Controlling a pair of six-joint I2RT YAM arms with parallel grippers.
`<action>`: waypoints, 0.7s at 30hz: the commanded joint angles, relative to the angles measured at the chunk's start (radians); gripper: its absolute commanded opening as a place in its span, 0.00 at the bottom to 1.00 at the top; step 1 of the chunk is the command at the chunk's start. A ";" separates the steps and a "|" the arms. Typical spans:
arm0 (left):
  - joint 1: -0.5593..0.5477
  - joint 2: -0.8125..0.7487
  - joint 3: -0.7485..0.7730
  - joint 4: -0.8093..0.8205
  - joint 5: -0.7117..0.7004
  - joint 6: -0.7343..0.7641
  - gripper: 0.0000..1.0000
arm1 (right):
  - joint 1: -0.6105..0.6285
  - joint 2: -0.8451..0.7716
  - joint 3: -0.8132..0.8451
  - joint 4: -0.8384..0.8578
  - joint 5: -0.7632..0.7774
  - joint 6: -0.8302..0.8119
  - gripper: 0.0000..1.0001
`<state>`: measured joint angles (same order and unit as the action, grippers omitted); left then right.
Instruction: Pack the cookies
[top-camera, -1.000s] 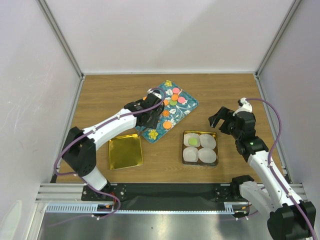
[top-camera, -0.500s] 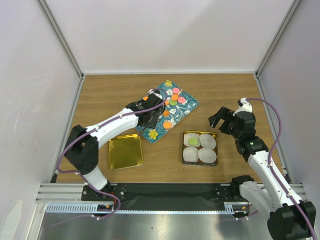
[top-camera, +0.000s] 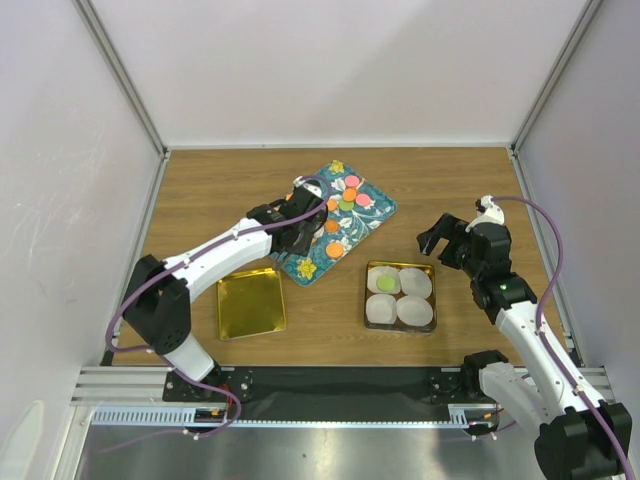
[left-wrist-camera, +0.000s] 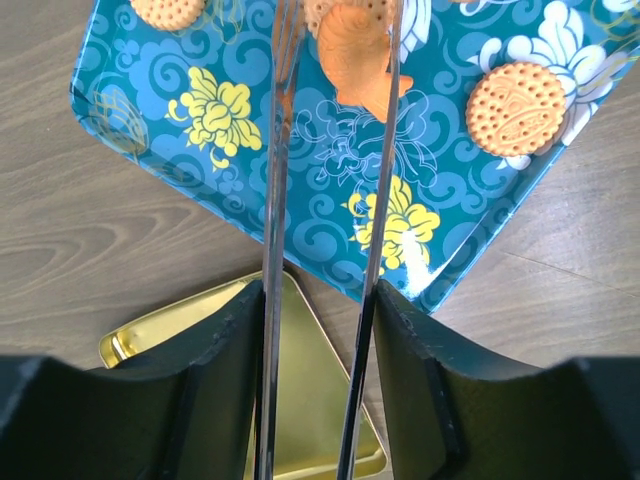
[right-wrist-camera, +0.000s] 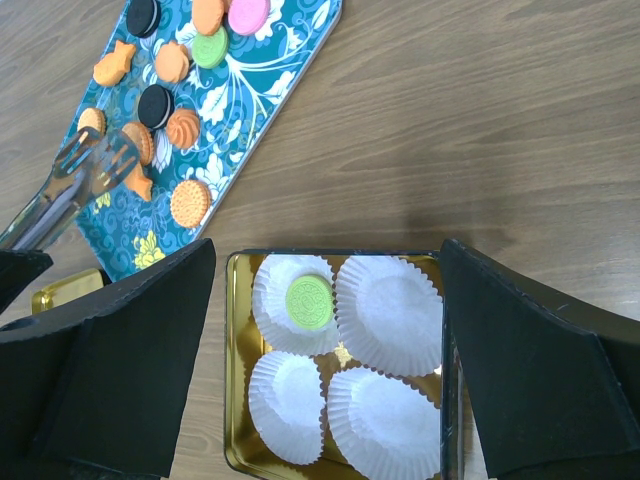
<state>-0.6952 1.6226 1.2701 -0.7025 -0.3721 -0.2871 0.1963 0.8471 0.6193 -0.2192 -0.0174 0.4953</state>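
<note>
From above, the wooden counter (top-camera: 220, 190) carries a teal floral tray (top-camera: 340, 222) near its middle, with the cookies (top-camera: 349, 195) spread from the tray's far part into its near half. The left hand (top-camera: 300, 228) hangs over the tray's near half. Just beside the tray's near corner lies a shallow gold lid (top-camera: 250, 303). To the right sits a gold tin (top-camera: 400, 265) holding four white paper cups (top-camera: 416, 311). One green cookie (top-camera: 386, 284) lies in the far-left cup. The right hand (top-camera: 432, 240) hovers just beyond the tin's far-right corner.

At the left wrist, the hand is clenched on a pair of metal tongs (left-wrist-camera: 272, 200), with a black finger pressed against each blade. A fish-shaped orange cookie (left-wrist-camera: 358, 55) sits between the tong tips, over the tray; I cannot tell whether it is lifted. A round orange cookie (left-wrist-camera: 516, 108) rests on the tray to the right, apart from the tongs. One corner of the lid shows below.

At the right wrist, the hand is released, its two black fingers (right-wrist-camera: 130, 360) spread wide on either side of the tin. Black, pink, green and orange cookies lie on the tray at the upper left, with the tong tips among them.
</note>
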 joint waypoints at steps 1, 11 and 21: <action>0.005 -0.061 -0.009 0.014 -0.021 0.008 0.49 | -0.001 -0.005 0.003 0.018 -0.010 -0.021 1.00; 0.005 -0.055 -0.034 0.021 -0.022 0.006 0.53 | -0.001 -0.008 0.002 0.017 -0.009 -0.021 1.00; 0.005 -0.056 -0.044 0.024 0.004 0.006 0.51 | -0.001 -0.010 0.002 0.015 -0.009 -0.021 1.00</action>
<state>-0.6952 1.5978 1.2358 -0.6994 -0.3695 -0.2874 0.1963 0.8471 0.6193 -0.2192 -0.0177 0.4950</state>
